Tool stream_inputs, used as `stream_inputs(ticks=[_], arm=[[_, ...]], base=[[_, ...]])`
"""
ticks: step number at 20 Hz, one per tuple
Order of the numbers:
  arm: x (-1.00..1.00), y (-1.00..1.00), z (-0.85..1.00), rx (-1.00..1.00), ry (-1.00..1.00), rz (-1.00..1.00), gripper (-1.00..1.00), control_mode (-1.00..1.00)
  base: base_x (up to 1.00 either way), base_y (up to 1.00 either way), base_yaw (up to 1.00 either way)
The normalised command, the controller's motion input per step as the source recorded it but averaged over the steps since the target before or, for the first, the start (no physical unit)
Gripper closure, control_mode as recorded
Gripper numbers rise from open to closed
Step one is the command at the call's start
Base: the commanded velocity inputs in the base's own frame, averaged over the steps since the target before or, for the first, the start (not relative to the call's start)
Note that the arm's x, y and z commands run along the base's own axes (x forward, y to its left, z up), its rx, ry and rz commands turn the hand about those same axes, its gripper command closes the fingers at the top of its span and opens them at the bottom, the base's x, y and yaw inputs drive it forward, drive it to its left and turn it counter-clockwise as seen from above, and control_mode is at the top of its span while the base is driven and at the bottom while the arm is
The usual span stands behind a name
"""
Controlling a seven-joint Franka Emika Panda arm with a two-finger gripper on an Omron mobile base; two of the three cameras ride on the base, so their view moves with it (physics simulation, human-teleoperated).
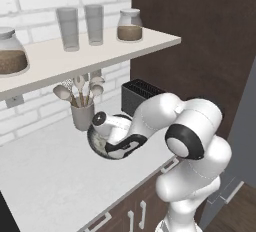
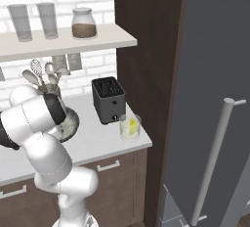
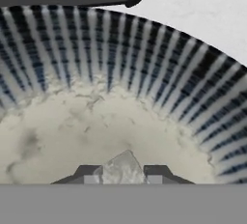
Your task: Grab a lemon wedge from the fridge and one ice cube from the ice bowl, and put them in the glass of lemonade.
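- The fridge (image 2: 215, 74) fills the right side of the right base view.
- The ice bowl (image 3: 144, 63) occupies the hand view; in the left base view it sits mid-frame on the table (image 1: 45, 176).
- The glass of lemonade (image 2: 130, 127), holding the lemon wedge (image 2: 132, 123), stands right of center in the right base view.
- The gripper (image 3: 121, 175) is at the bottom center of the hand view, jaws clenched on an ice cube (image 3: 123, 166).
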Motion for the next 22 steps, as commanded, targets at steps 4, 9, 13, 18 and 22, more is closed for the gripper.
stream_inputs(ticks=[4, 9, 13, 18, 22], arm=[[0.03, -0.03, 0.04, 0.01, 0.09, 0.00, 1.00, -1.00], [0.00, 0.00, 0.47, 0.02, 0.14, -0.01, 1.00, -1.00], [-0.01, 0.00, 0.72, 0.00, 0.03, 0.00, 1.00, -1.00], [-0.05, 0.00, 0.68, 0.00, 0.00, 0.00, 1.00, -1.00], [-0.43, -0.03, 0.41, 0.00, 0.00, -0.04, 1.00, -1.00]], base=[[0.00, 0.00, 0.00], [0.00, 0.00, 0.00], [0.00, 0.00, 0.00], [0.00, 0.00, 0.00], [0.00, 0.00, 0.00]])
